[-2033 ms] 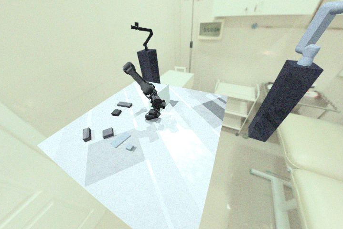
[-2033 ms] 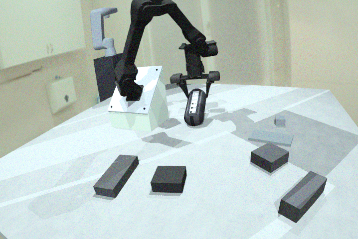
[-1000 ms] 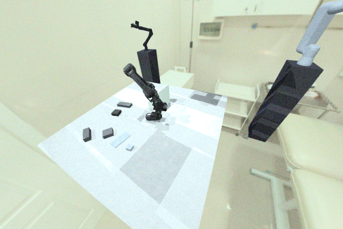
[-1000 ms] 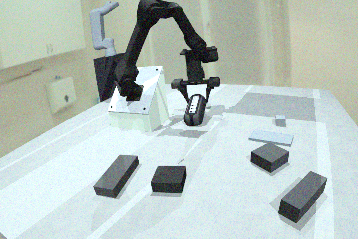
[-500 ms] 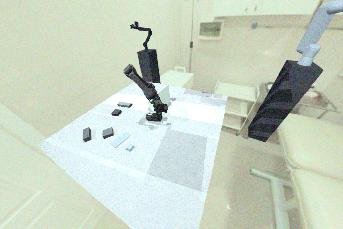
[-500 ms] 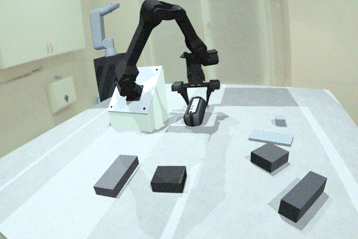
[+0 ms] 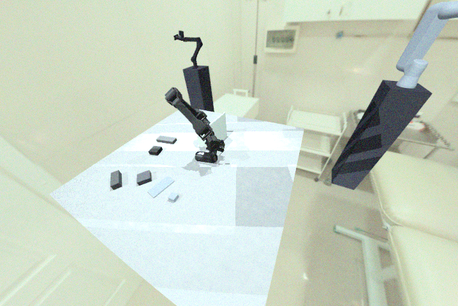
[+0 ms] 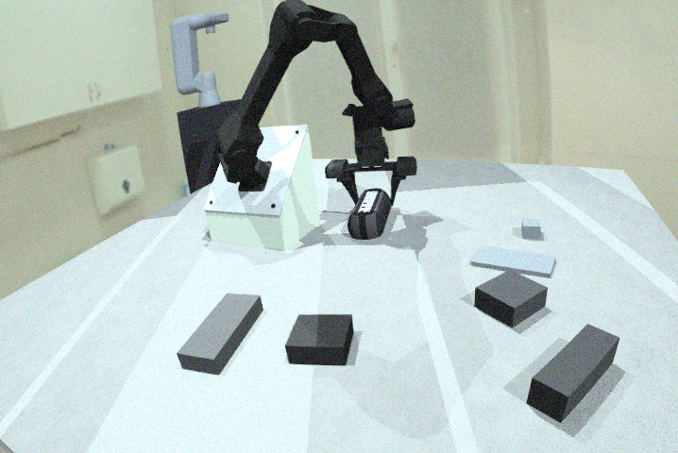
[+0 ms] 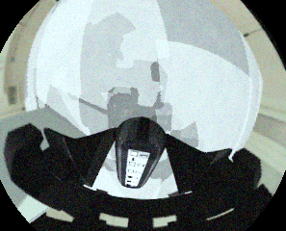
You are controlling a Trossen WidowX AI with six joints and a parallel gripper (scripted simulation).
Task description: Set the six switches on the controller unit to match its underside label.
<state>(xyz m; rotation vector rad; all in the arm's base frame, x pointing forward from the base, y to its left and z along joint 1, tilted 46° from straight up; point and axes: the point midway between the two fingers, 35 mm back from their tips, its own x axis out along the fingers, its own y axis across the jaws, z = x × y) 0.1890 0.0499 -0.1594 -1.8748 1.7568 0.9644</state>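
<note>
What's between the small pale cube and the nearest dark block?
A flat pale-blue plate lies between the cube and that block, as the top and exterior views show.

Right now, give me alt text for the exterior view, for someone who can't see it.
A black robot arm's end effector is around the dark controller unit, its white label showing, beside a sloped white stand. Four dark blocks and two pale pieces lie on the bench.
</note>
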